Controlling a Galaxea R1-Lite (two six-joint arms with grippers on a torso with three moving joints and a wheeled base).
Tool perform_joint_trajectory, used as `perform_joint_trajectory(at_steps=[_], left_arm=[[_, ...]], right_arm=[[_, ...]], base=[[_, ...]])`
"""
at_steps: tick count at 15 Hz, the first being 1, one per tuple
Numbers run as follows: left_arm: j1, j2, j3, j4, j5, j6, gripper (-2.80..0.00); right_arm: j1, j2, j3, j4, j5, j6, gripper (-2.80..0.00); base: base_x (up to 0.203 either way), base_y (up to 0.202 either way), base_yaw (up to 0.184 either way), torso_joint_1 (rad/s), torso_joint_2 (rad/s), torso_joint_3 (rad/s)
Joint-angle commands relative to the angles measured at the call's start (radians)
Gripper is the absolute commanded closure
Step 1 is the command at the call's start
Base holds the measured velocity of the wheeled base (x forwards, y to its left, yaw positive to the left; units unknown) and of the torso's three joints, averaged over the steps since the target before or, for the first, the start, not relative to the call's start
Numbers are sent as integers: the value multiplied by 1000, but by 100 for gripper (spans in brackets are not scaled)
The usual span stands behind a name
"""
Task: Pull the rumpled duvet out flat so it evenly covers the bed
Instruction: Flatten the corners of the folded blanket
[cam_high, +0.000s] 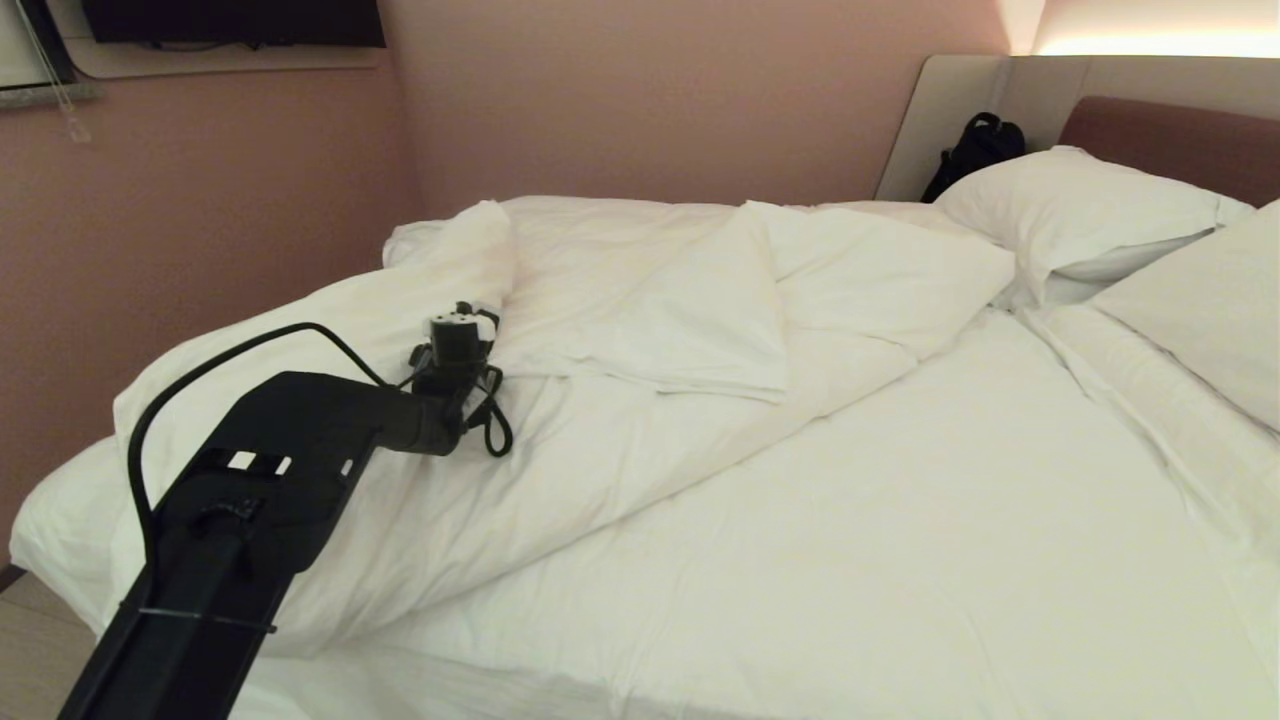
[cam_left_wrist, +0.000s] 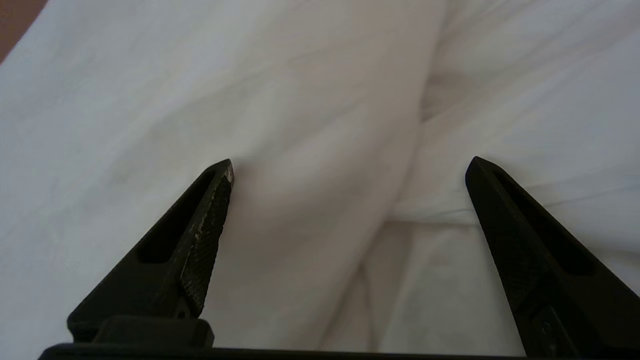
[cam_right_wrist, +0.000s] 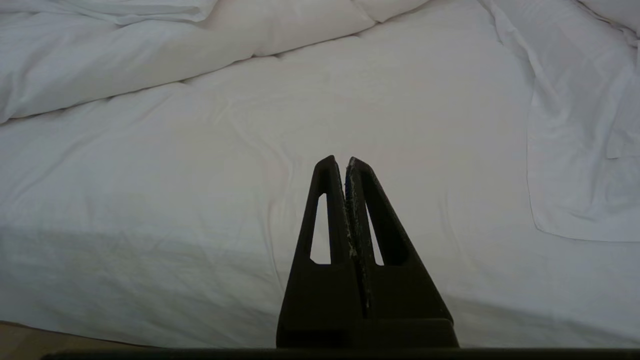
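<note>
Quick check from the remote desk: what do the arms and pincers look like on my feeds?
The left arm is matte black and boxy, with a black cable looping along it. Its left pincer has two black, tapered, pointed fingers with slotted cut-outs and scuffed textured pads. The right pincer looks identical.

The wide white-sheeted bed (cam_high: 900, 560) carries a puffy, rumpled white duvet (cam_high: 640, 330) bunched leftward and plump white pillows (cam_high: 1090, 205) beside the headboard.
</note>
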Motion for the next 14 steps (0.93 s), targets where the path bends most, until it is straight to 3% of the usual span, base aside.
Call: perform_joint_trajectory(at_steps=[1,14], left_arm=[[10,2,0,-7,16,9,-280],[188,72,0,-114,21,89,-280]], right_arm=[[0,0,0,0,0,0,0],[0,0,0,0,0,0,0]], base=[[0,0,0,0,0,0],[0,0,0,0,0,0]])
